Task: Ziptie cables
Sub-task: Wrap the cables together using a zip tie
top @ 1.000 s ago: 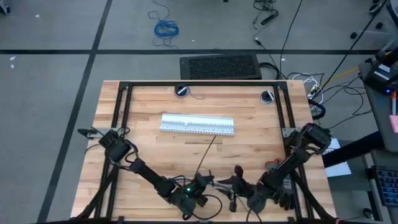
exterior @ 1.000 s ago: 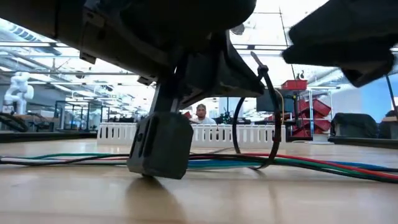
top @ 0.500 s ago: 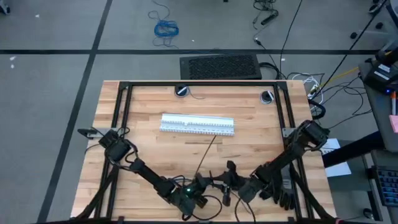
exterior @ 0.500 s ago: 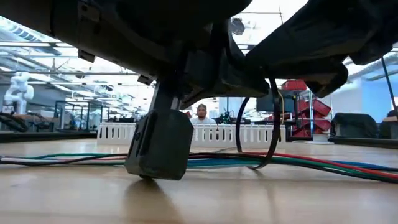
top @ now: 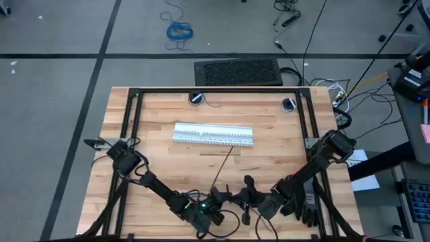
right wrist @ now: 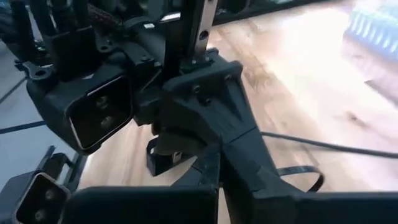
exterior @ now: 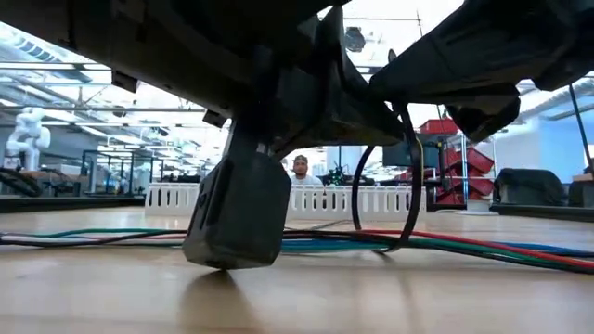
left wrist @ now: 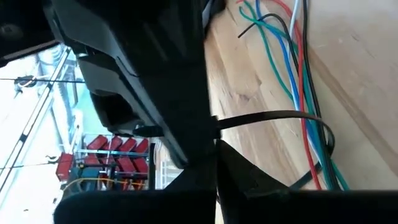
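Right pincer (top: 246,199) just moved in beside left pincer (top: 218,199) at the worktop's (top: 161,158) near edge, reaching for the ziptie (exterior: 408,186) looped around the cables (exterior: 483,246). Fingers: can't tell.

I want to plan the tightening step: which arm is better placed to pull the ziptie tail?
Probably the right. The left gripper appears to hold the ziptie looped around the cables, and the right gripper sits just beside it.
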